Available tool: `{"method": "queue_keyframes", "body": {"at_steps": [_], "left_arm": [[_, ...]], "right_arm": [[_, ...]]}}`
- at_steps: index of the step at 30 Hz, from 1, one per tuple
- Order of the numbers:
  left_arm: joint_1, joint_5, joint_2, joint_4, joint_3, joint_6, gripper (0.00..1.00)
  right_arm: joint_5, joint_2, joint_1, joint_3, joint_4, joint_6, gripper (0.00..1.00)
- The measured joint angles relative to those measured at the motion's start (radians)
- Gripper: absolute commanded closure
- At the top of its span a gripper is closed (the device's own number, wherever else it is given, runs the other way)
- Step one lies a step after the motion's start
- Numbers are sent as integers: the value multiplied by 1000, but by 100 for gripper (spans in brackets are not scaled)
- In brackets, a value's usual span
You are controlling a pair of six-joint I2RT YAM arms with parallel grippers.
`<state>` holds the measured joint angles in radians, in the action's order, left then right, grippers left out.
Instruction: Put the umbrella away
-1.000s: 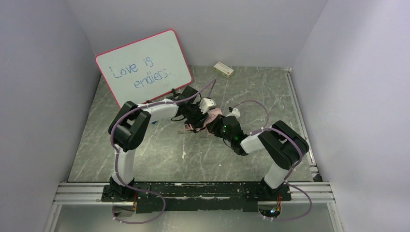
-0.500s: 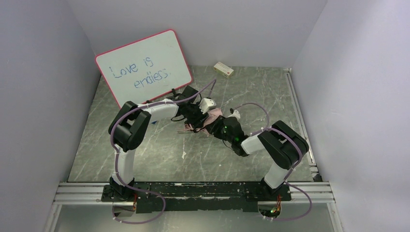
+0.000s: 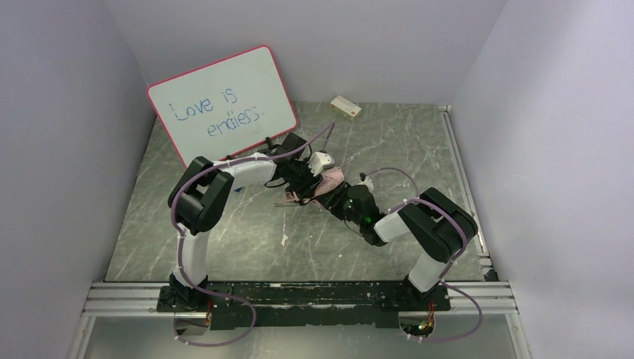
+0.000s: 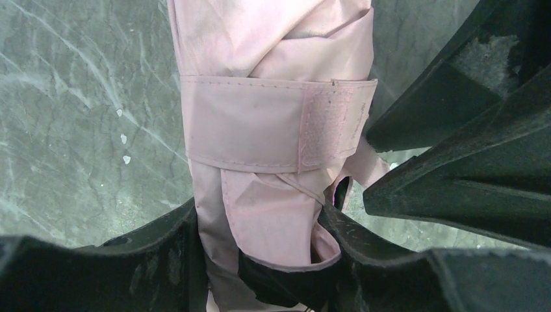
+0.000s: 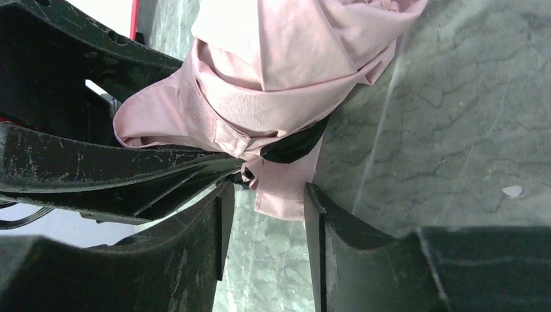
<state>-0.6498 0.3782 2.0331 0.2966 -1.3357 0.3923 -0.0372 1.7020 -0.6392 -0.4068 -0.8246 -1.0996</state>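
Note:
The umbrella (image 3: 327,182) lies folded on the marble table top, pale pink with a black edge, and its pink strap (image 4: 273,121) is wrapped round the canopy and fastened. My left gripper (image 4: 260,222) is shut on the umbrella's folded canopy, one finger pressed against each side. From the near right, my right gripper (image 5: 266,195) stands open at the umbrella (image 5: 286,65). A loose pink flap (image 5: 286,185) hangs between its fingertips, against the right finger and not clamped. The left gripper's black fingers (image 5: 97,162) lie just to its left.
A pink-framed whiteboard (image 3: 222,105) with writing leans against the back left wall. A small cream box (image 3: 346,108) lies at the back edge. A white scrap (image 3: 285,239) lies on the table top nearer the bases. Walls close in left, back and right.
My right wrist has drawn back slightly toward the near right, with its cable loop sagging lower. The left arm and the umbrella have stayed put.

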Motion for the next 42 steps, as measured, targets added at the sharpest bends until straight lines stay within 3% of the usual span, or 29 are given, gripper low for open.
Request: {"method": "queue_keyframes", "body": {"at_steps": [24, 42], "left_arm": [[0, 0, 4, 9, -7, 0, 95], [-1, -1, 6, 8, -11, 0, 95]], "right_arm": [[-5, 32, -72, 38, -88, -206, 50], [-116, 34, -79, 14, -44, -256, 49]]}}
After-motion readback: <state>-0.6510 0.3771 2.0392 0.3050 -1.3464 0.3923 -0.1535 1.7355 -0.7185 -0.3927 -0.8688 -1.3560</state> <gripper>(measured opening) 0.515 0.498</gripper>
